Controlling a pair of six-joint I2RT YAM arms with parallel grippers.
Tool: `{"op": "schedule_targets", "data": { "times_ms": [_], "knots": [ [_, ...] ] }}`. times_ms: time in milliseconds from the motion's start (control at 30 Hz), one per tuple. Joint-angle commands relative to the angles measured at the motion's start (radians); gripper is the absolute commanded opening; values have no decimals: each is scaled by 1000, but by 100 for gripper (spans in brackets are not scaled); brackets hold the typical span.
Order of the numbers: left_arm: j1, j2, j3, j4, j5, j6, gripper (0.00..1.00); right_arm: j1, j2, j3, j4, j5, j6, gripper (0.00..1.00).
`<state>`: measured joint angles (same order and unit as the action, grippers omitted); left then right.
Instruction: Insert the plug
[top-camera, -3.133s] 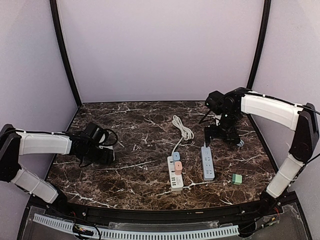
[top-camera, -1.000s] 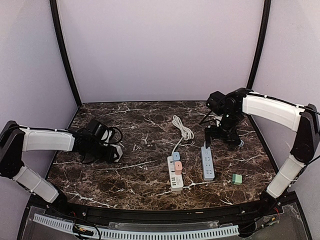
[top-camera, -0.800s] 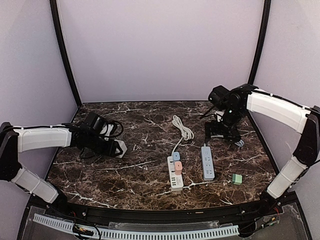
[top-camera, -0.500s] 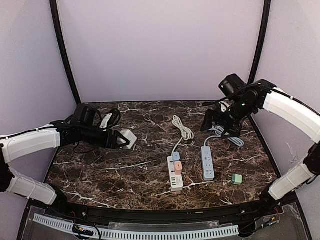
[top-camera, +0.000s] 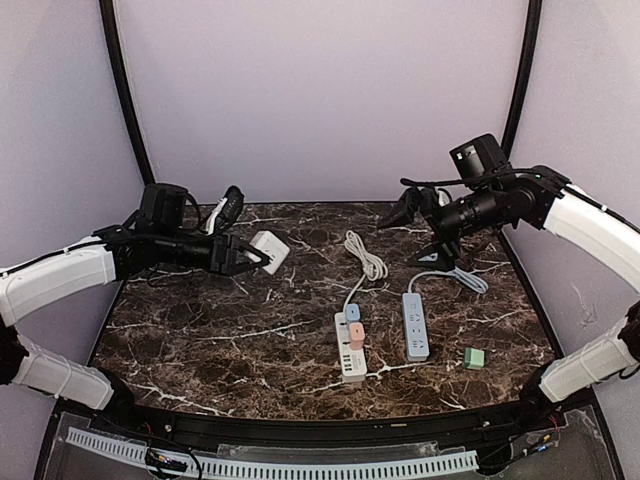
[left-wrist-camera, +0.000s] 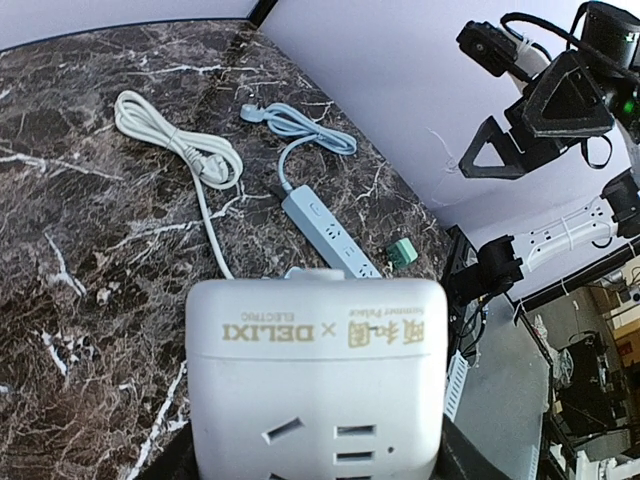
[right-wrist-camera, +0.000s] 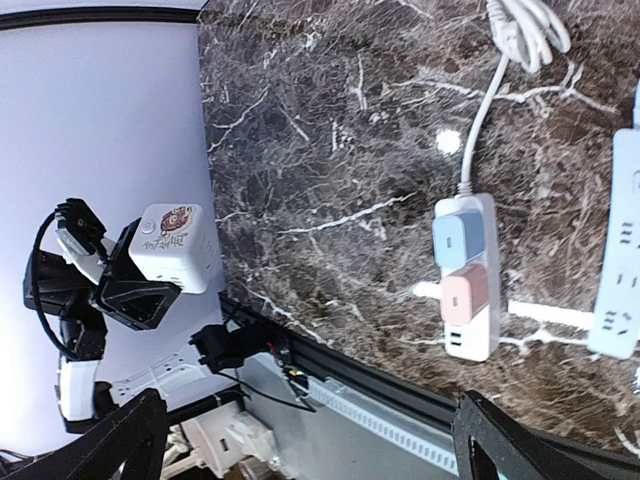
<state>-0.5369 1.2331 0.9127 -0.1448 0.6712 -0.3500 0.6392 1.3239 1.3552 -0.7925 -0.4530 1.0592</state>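
Note:
My left gripper (top-camera: 255, 257) is shut on a white cube socket (top-camera: 268, 252) and holds it in the air over the table's back left. In the left wrist view the cube (left-wrist-camera: 315, 370) fills the bottom, slots facing the camera. A white power strip (top-camera: 351, 348) lies mid-table, its coiled cord (top-camera: 366, 255) ending in a plug (left-wrist-camera: 212, 172). Right of it lies a blue-grey strip (top-camera: 415, 325), whose cord runs to a plug (left-wrist-camera: 252, 114) on the marble. Raised above the back right, my right gripper (top-camera: 418, 232) hangs open and empty.
A blue and a pink adapter (right-wrist-camera: 460, 265) sit in the white strip. A small green block (top-camera: 474, 357) lies near the front right. Purple walls with black corner posts (top-camera: 125, 110) close in the marble table (top-camera: 250, 330) on three sides.
My left arm lifted the white cube off the table's left side and carried it up and rightward. My right arm rose away from the blue-grey strip's cord, jaws still open.

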Motion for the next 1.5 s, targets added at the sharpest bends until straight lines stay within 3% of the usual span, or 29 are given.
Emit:
{"op": "schedule_targets", "data": {
  "times_ms": [0, 167, 333, 533, 867, 1467],
  "knots": [
    [-20, 2, 64, 3, 37, 97, 8, 54, -40, 2, 89, -42, 152, 99],
    [-85, -2, 86, 4, 13, 187, 1, 109, -46, -3, 95, -39, 181, 99],
    [-142, -12, 82, 5, -24, 212, 1, 180, -38, -38, 96, -24, 229, 99],
    [-203, -30, 37, 52, -75, 218, 1, 226, 42, 54, 85, -50, 225, 99],
    [-219, -42, 35, 63, -92, 236, 1, 258, 136, 175, 45, -82, 202, 98],
    [-220, -1, 38, 79, -75, 257, 1, 286, 187, 233, 16, -93, 197, 99]
  ]
}}
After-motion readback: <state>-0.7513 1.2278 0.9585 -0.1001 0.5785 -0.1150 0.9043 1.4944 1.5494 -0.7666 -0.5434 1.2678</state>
